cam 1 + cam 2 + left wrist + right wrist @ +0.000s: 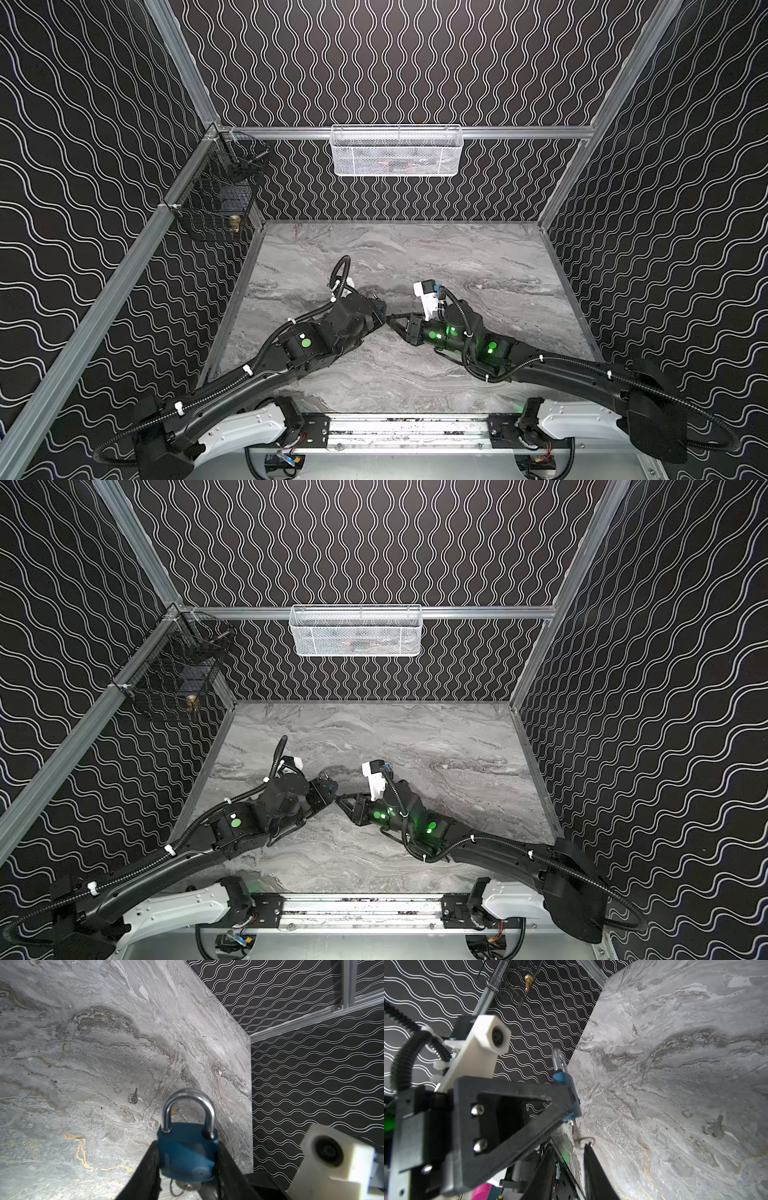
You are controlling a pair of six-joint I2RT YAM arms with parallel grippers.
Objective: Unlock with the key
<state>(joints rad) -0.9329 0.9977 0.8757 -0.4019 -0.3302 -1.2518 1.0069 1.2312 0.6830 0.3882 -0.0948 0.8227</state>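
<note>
Left end effector (pixel 187 1148) clamps blue padlock (pixel 185 1157), steel shackle (pixel 188 1094) closed.

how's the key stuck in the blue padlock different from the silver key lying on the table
The inserted key sticks out of the blue padlock, which the left gripper clamps; the loose key lies flat on the marble table. The inserted key's ring is at the fingertips of the right gripper; the loose key lies apart from both grippers. Both look silvery and carry a small ring.
</note>
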